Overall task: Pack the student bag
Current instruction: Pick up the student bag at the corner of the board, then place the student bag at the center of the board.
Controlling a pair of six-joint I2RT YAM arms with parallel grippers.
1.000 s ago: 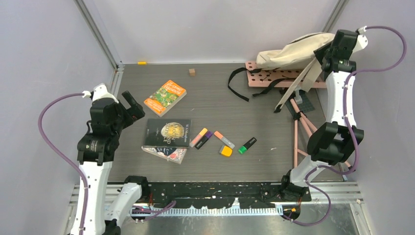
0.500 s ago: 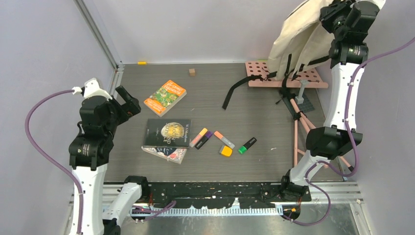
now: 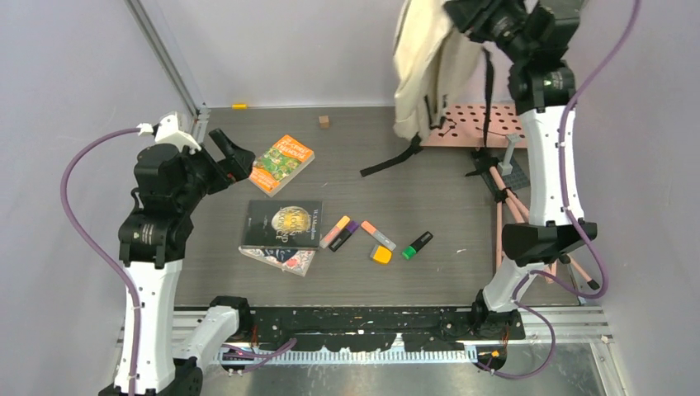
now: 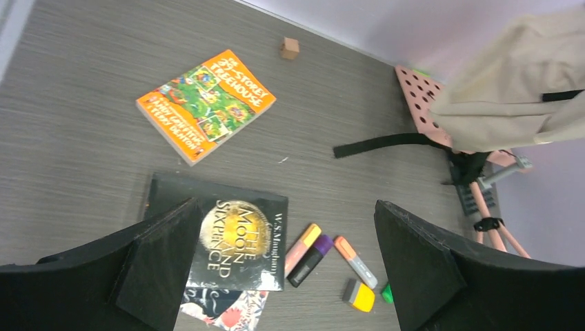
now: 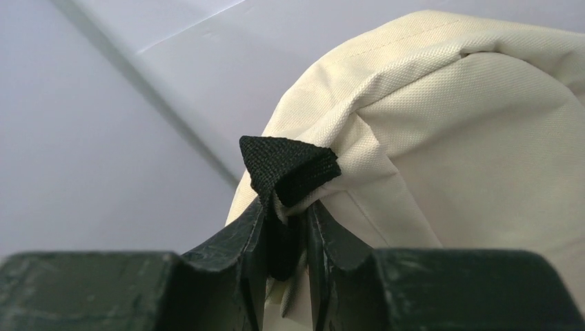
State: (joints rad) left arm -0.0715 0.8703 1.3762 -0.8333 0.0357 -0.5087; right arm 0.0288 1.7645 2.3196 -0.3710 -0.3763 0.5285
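The cream student bag [image 3: 423, 62] hangs in the air at the back right, lifted by my right gripper [image 3: 472, 15], which is shut on its black top loop [image 5: 290, 165]. A black strap [image 3: 390, 161] trails on the table. The bag also shows in the left wrist view [image 4: 514, 103]. My left gripper [image 3: 234, 158] is open and empty above the left side, near the orange book [image 3: 279, 162]. A black book [image 3: 281, 224] lies on a flowered book [image 3: 285, 259]. Several highlighters [image 3: 376, 239] lie mid-table.
A pink perforated board [image 3: 483, 124] lies at the back right, with a pink tripod [image 3: 505, 194] and black stand beside it. A small wooden cube [image 3: 323, 121] and a yellow piece [image 3: 239, 106] sit by the back wall.
My right gripper has lifted the bag off the pink board and swung it up and leftward. My left arm has shifted forward toward the orange book.
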